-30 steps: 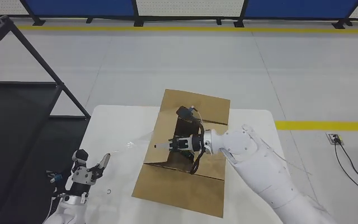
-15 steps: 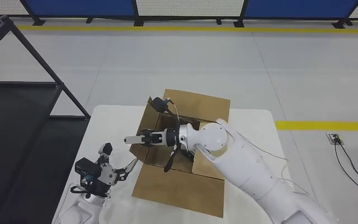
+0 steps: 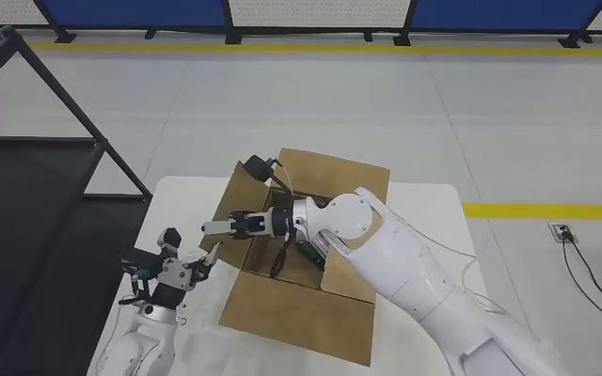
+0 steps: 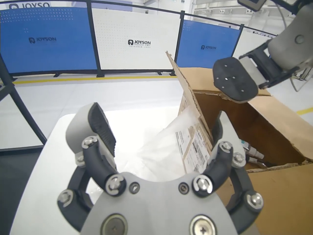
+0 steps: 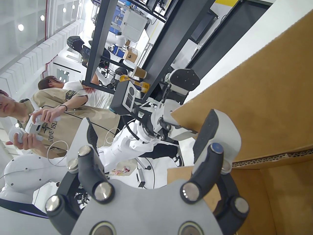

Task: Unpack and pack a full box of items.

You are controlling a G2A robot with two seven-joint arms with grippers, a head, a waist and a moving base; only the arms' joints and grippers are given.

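Note:
An open cardboard box (image 3: 292,310) lies on the white table (image 3: 188,202). Its left flap (image 3: 241,191) stands upright, with a printed label (image 4: 195,145) on its outer face. My right gripper (image 3: 216,227) reaches across the box and is open, with the flap's corner (image 5: 181,113) between its fingers. My left gripper (image 3: 195,252) sits by the box's left side, open, with the flap's edge and a clear plastic sheet (image 4: 161,145) between its fingers. One right pad (image 4: 234,81) hangs above the flap. A green item (image 3: 308,252) and a small nozzle (image 4: 250,149) lie inside the box.
A black metal frame (image 3: 56,103) stands off the table's left side. The table's left edge (image 4: 36,172) runs close beside my left arm. Bare table lies to the left of the box.
My right gripper moved left out of the box's middle to the left flap, which now stands upright. My left gripper rose and turned toward that flap.

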